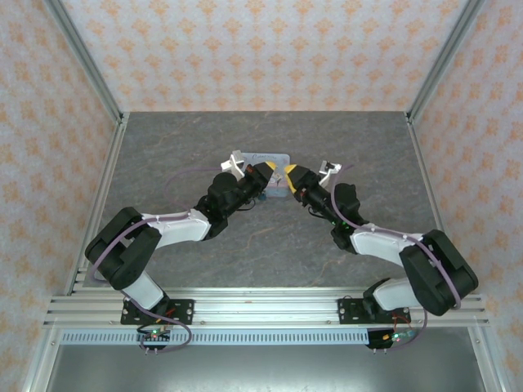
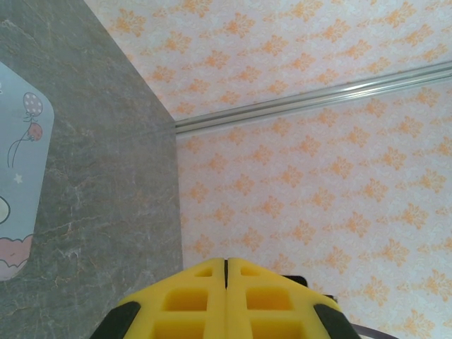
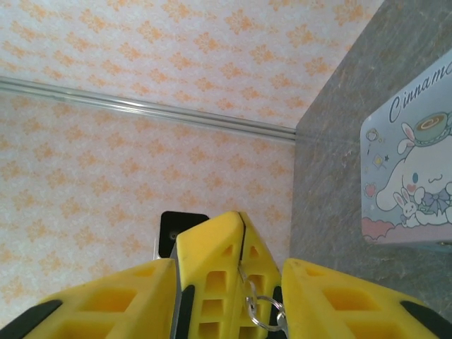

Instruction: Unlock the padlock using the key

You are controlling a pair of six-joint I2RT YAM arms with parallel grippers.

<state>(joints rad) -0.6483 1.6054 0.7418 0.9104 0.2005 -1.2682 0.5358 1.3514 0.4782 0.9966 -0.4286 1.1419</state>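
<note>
One grey surface [image 1: 270, 253] carries one pale blue tin [image 1: 270, 157] at far centre. Two pincers meet above it. The left pincer [image 1: 265, 172] is closed, pinching one ringed key [image 3: 247, 305]. The right pincer [image 1: 292, 175] is half open, just short of it.

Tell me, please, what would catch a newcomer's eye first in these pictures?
Two arms meet nearly tip to tip mid-scene, the left gripper and right gripper showing bright yellow fingers beside a pale blue cartoon tin. In the right wrist view, a small metal ring hangs among the yellow fingers, and orange-patterned wallpaper surrounds everything.
</note>
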